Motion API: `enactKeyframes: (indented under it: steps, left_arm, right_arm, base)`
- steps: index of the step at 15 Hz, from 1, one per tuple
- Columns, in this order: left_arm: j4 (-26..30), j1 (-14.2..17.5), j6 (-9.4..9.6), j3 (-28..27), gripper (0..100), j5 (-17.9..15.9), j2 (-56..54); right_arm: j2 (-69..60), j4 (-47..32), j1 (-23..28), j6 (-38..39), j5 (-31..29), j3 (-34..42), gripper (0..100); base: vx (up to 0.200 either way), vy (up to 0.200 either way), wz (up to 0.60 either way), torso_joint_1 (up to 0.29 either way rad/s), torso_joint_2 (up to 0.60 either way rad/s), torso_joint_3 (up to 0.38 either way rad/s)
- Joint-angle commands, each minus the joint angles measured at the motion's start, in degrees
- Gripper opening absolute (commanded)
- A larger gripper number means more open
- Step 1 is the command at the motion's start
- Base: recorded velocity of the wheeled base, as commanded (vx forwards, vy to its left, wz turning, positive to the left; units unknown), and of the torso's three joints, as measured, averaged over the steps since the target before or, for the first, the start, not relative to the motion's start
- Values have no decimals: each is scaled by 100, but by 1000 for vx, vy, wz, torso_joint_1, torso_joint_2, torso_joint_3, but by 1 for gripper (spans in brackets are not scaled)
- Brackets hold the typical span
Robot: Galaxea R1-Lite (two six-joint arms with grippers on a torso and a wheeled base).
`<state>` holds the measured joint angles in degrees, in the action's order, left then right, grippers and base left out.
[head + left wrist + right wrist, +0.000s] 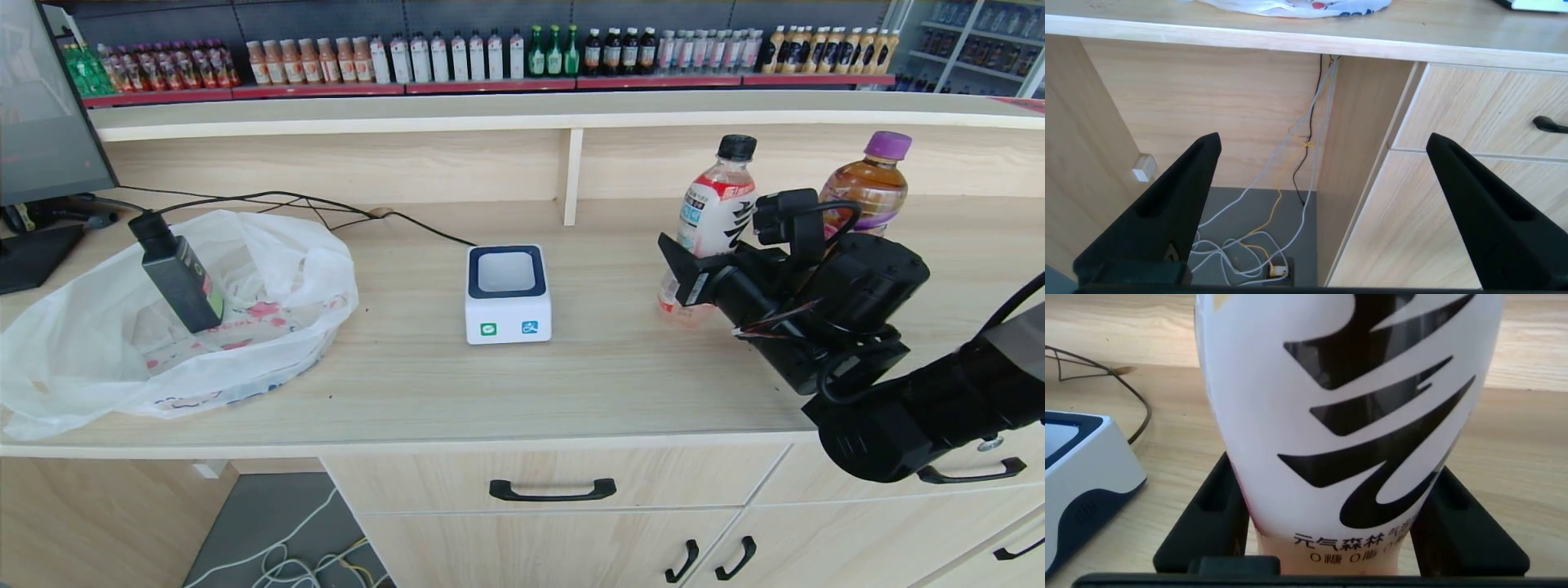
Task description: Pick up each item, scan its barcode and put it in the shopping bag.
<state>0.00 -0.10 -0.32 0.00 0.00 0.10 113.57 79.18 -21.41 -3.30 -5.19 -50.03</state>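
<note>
White-labelled bottle [712, 214] stands on the counter [571, 376] within the right claw [1335, 478]; whether it is clamped, I cannot tell. A loose hold could topple it against the purple-capped bottle [869, 184] nearby.

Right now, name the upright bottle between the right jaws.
The black-capped clear plastic bottle with white label; the purple-capped amber bottle stands free nearby.

Glossy black arm [865, 302] trailing looped black cables [821, 380]
</note>
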Motion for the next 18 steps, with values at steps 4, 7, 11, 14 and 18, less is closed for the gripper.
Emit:
enactKeyframes:
  steps: [4,7,11,14,18]
  left_arm:
    - [0,1,-3,0,100,0,-1]
    - [0,1,-3,0,100,0,-1]
    - [0,1,-3,0,100,0,-1]
    - [0,1,-3,0,100,0,-1]
    - [0,1,-3,0,100,0,-1]
  right_arm:
    - [-124,19,-4,-4,1,37,0]
    - [-274,19,-13,-12,-8,108,0]
    - [-590,19,-13,-30,-43,362,0]
    - [-915,89,-13,-30,-34,758,0]
    - [-1381,212,-92,-30,-34,1303,0]
  base:
    - [0,0,0,0,0,0]
    - [0,0,0,0,0,0]
    - [0,0,0,0,0,0]
    - [0,0,0,0,0,0]
    - [0,0,0,0,0,0]
